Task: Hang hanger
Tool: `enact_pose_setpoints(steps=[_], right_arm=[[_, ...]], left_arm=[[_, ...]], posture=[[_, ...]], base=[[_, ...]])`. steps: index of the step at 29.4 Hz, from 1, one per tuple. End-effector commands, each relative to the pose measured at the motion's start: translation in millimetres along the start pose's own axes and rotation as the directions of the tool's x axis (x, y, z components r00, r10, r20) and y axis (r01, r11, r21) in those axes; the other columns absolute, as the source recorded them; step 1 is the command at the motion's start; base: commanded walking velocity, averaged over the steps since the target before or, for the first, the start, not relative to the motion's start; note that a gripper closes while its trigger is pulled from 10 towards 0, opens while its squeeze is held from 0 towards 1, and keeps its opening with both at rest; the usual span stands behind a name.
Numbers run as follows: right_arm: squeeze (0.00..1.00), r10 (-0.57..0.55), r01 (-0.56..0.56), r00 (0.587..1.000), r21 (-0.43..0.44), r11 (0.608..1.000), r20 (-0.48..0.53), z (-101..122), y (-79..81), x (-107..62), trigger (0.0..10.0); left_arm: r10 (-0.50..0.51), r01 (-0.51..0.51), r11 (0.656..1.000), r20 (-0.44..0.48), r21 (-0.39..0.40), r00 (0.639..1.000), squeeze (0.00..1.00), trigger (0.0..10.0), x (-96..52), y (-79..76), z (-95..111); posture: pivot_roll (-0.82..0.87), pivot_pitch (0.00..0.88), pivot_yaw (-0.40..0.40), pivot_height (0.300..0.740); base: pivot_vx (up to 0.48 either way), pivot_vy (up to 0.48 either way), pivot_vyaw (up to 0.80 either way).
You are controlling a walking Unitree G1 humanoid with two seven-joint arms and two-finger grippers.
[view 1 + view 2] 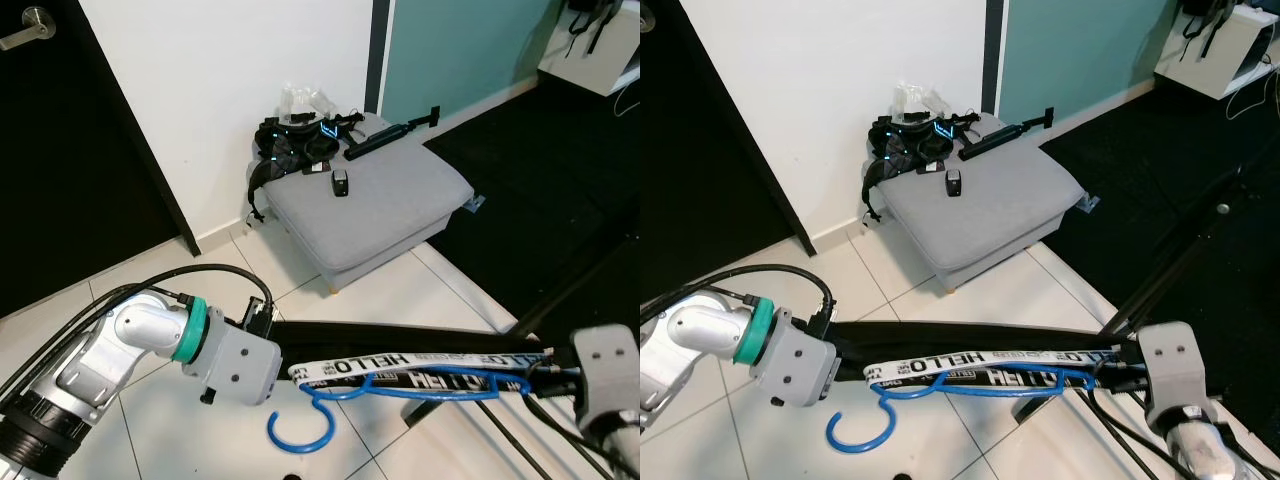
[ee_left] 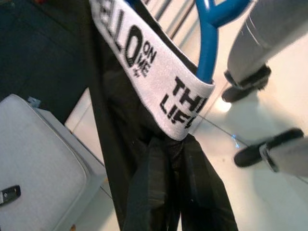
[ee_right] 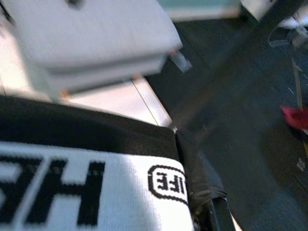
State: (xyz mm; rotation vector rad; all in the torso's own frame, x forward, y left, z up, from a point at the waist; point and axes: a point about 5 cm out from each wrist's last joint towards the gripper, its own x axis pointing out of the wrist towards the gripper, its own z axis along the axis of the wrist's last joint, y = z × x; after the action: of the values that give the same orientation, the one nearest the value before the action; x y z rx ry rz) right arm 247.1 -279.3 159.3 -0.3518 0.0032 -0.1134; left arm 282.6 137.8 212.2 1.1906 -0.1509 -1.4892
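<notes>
A black garment (image 1: pixel 400 340) with a white "HELLO" band (image 1: pixel 370 364) is stretched flat between my two grippers, low over the tiled floor. A blue hanger (image 1: pixel 440 386) sits inside the band, and its hook (image 1: pixel 300 432) hangs out below toward my left side. My left gripper (image 1: pixel 288 362) is shut on the garment's left end, where the fabric (image 2: pixel 163 192) bunches in the left wrist view. My right gripper (image 1: pixel 548 366) is shut on the right end, with the band (image 3: pixel 96 187) close before the right wrist view. The cloth hides the fingertips of both.
A grey ottoman (image 1: pixel 385 215) stands ahead by the white wall, carrying black strapped gear (image 1: pixel 295 145), a small black device (image 1: pixel 341 183) and a black stick (image 1: pixel 392 134). A black door (image 1: pixel 70 170) is at the left. Dark carpet (image 1: pixel 560 170) and a slanted dark pole (image 1: pixel 585 275) lie right.
</notes>
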Motion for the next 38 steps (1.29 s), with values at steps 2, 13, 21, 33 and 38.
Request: enact_pose_setpoints(steps=[2, 13, 21, 33, 38], right_arm=[[0.0, 0.051, -0.051, 0.999, 0.051, 0.997, -0.008, 2.9, 9.3, -1.4, 0.0], [0.0, 0.078, -0.063, 0.994, 0.182, 0.981, -0.079, -7.1, 9.2, -6.1, 0.0], [0.0, 0.132, -0.118, 0.983, 0.111, 0.987, -0.126, -16.3, 11.8, -14.1, 0.0], [0.0, 0.042, -0.02, 0.996, 0.239, 0.971, -0.084, -11.5, 2.6, -9.6, 0.0], [0.0, 0.022, -0.007, 0.998, 0.249, 0.969, -0.06, -4.8, -0.9, -6.9, 0.0]], left_arm=[[-0.031, 0.031, 0.998, 0.01, -0.053, 0.999, 0.0, 10.0, 2.2, -8.4, -3.2], [-0.01, 0.016, 0.996, 0.068, -0.091, 0.998, 0.0, 10.0, -3.9, -6.3, -1.3], [0.011, -0.01, 0.995, 0.005, -0.101, 1.0, 0.0, 10.0, -8.0, -6.3, -12.5], [-0.074, 0.069, 0.992, -0.047, -0.102, 0.996, 0.0, 10.0, -17.7, -15.2, -21.6], [-0.096, 0.089, 0.992, -0.081, -0.085, 0.992, 0.0, 10.0, -17.0, -19.0, -25.5]], posture=[[-0.29, 0.238, 0.163, 0.74], [-0.28, 0.241, 0.155, 0.74], [-0.28, 0.241, 0.16, 0.74], [-0.28, 0.236, 0.172, 0.74], [-0.28, 0.236, 0.172, 0.74]], base=[[0.0, 0.0, 0.0], [0.0, 0.0, 0.0], [0.0, 0.0, 0.0], [0.0, 0.0, 0.0], [0.0, 0.0, 0.0]])
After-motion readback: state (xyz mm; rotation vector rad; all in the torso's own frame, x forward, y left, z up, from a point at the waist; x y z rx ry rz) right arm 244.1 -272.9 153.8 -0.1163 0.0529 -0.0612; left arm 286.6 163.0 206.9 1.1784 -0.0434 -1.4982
